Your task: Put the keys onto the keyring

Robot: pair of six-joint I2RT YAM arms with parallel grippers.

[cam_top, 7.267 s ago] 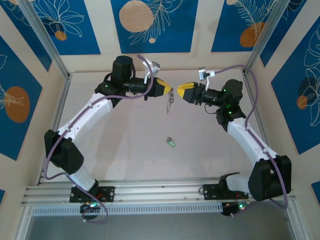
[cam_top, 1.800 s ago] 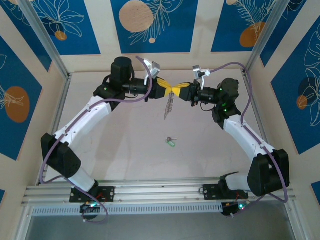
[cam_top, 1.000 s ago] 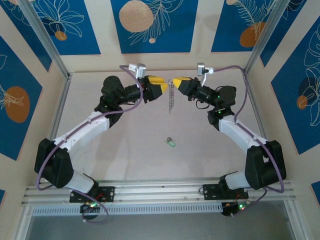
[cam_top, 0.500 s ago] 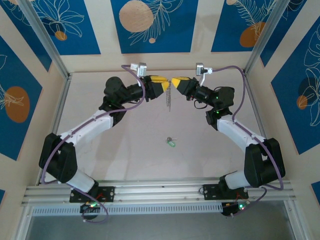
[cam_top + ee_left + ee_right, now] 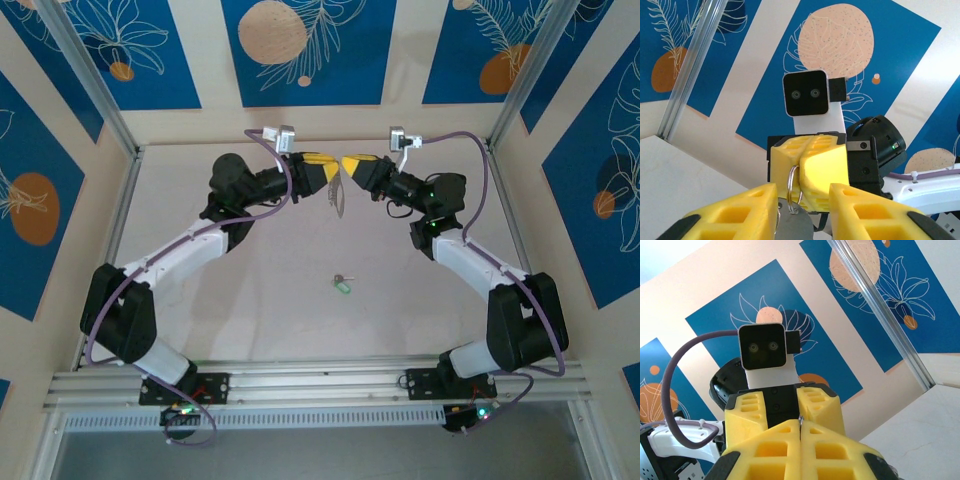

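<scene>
The table (image 5: 250, 300) has open room from its centre to the left, right and near edges, while both arms (image 5: 190, 245) meet above the middle of its far edge. There the right pincer (image 5: 350, 163) is clamped on the keyring (image 5: 340, 192), which dangles under the tips, facing the left pincer (image 5: 326, 172) tip to tip; the key (image 5: 343, 285) lies well apart, near the table's centre. The left wrist view adds that the left pincer's fingers (image 5: 735, 212) stand apart, the ring between them, unpinched.
</scene>
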